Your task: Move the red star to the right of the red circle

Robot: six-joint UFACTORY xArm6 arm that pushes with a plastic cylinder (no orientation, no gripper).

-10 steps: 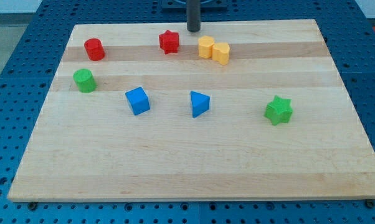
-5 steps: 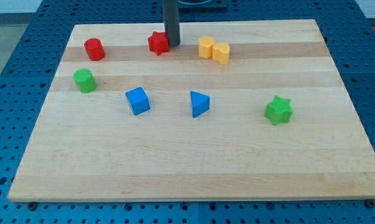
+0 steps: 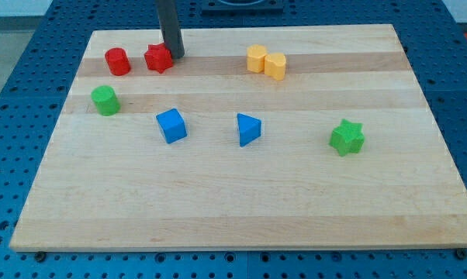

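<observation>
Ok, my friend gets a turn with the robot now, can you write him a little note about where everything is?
No gripper: my tip touches the right side of the red star-shaped block near the view's top left.
The red circle, a short cylinder block, sits just left of the star with a small gap.
Done: the star already lies to the circle's right.
Left: little, perhaps just lift the tip away. The other blocks, except the green cylinder near the circle, lie well away from the pair.

The red star (image 3: 159, 58) lay flat near the board's top-left — a small, bright, chunky block. It sat just beside the red circle (image 3: 117, 61), on that block's right in the view — a short upright cylinder.
</observation>
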